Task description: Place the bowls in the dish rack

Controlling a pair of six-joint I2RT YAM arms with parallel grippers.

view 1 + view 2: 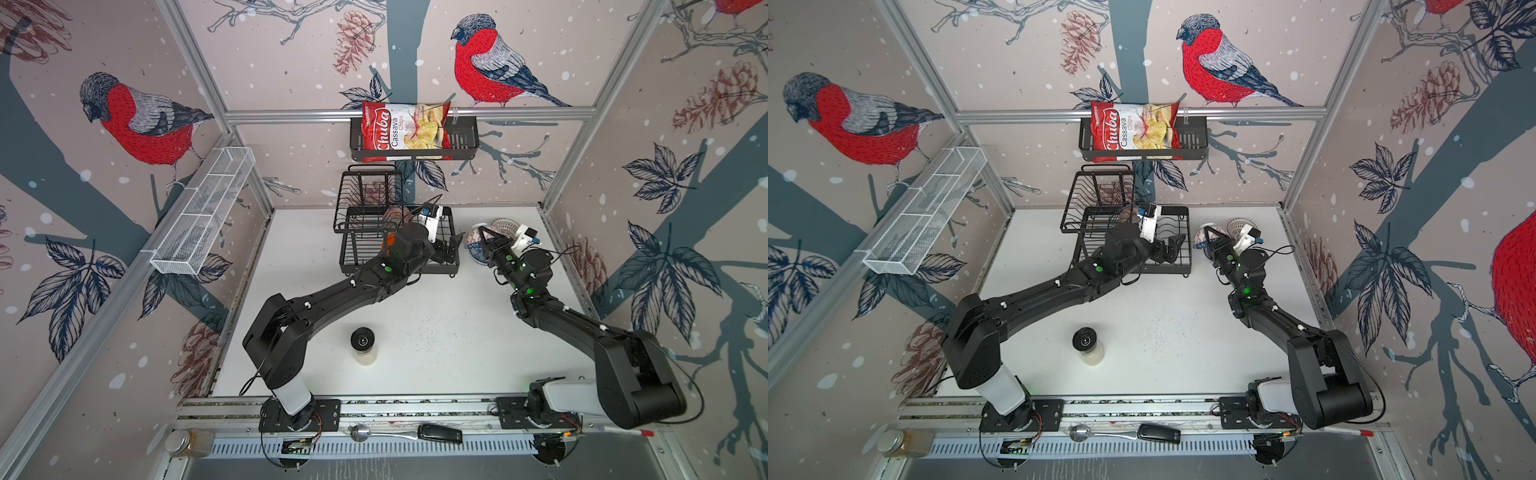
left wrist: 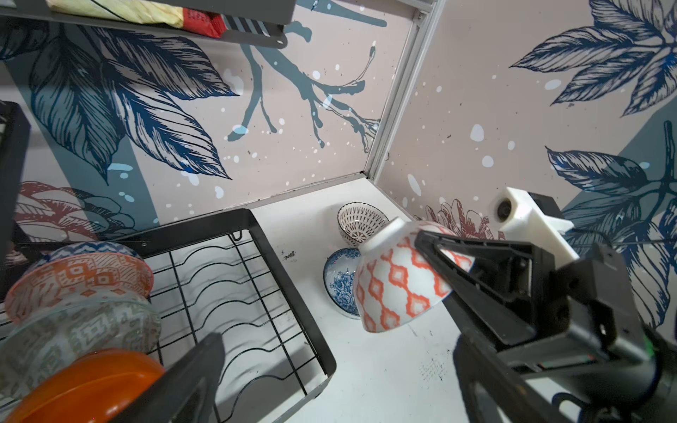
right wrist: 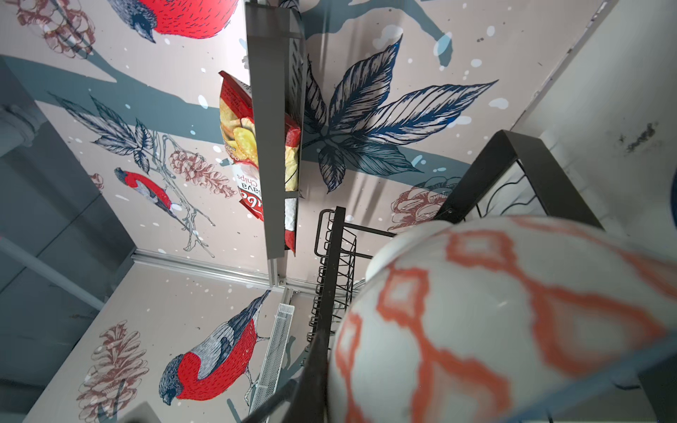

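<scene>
The black wire dish rack (image 1: 361, 195) (image 2: 293, 285) stands at the back of the table. Its lower tray holds a glossy orange bowl (image 2: 91, 384), a grey-green patterned bowl (image 2: 80, 329), an orange-white patterned bowl (image 2: 80, 278) and a blue-white bowl (image 2: 88, 247) standing on edge in a row. My left gripper (image 1: 452, 249) (image 2: 340, 384) hangs open and empty over the tray's right end. My right gripper (image 1: 484, 237) is shut on the rim of a white bowl with an orange lattice (image 2: 399, 282) (image 3: 513, 322), tilted above the table right of the rack. Under it lies a blue-white bowl (image 2: 340, 282), and a white bowl with brown lattice (image 2: 361, 221) stands behind.
A black wall basket with a chips bag (image 1: 405, 131) hangs above the rack. A white mesh shelf (image 1: 203, 212) runs along the left wall. A black-lidded jar (image 1: 363, 345) stands mid-table. A spoon (image 1: 361, 432) and a glass jar (image 1: 187, 442) lie on the front rail.
</scene>
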